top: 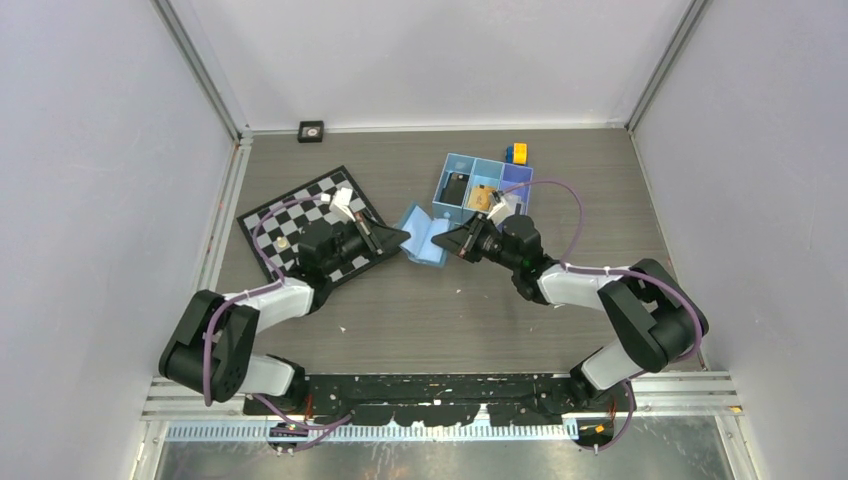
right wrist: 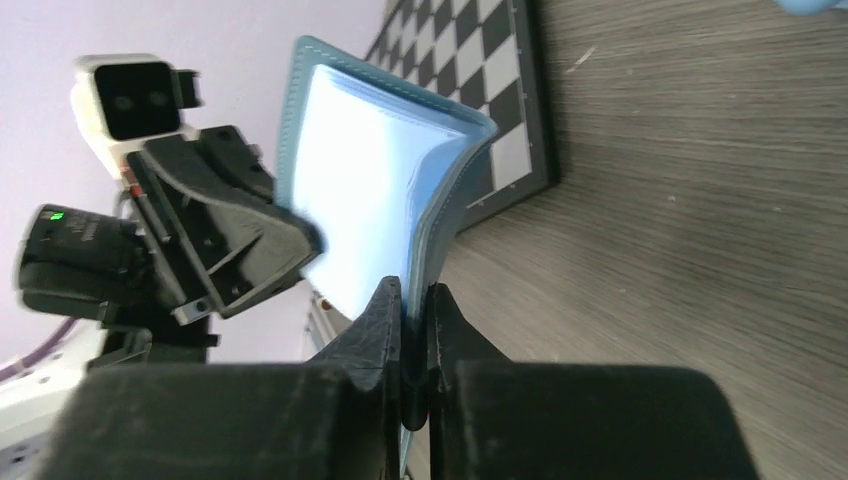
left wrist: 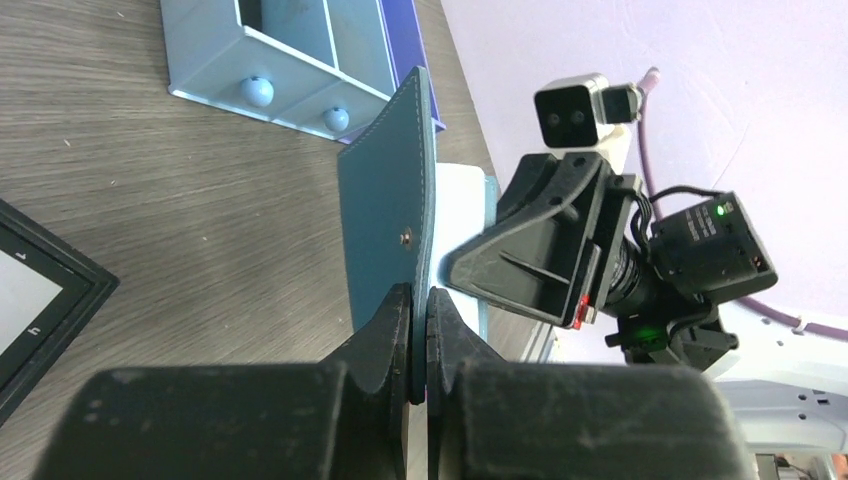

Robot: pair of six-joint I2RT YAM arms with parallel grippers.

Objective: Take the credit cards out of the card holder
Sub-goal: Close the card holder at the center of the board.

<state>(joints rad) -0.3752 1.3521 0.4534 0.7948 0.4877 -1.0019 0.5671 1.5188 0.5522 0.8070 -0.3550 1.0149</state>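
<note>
Chessboard (top: 290, 215) lay at 9 o'clock of the holder (top: 425, 240), which was propped open near the middle of the table (top: 450, 310), panels spread in a V. L gripper (top: 400, 238) was clenched on the edge of the L panel. R gripper (top: 447, 243), on the 3 o'clock side, was clenched on the R panel's edge. Couldn't tell if a card sat in that pinch or only the pocket lip.

My read: the step was fishing out another card. L should hold firm w/o twisting. R should nip the card's edge alone, not the pocket, then draw straight along the slot so the holder doesn't fold or pull loose.

Tray (top: 452, 160) sat at 1 o'clock of the holder, 3 compartments: black card (top: 459, 187) in the L one, tan card (top: 483, 196) in the middle, R one unclear. No card showed in the holder's pockets from any view.
</note>
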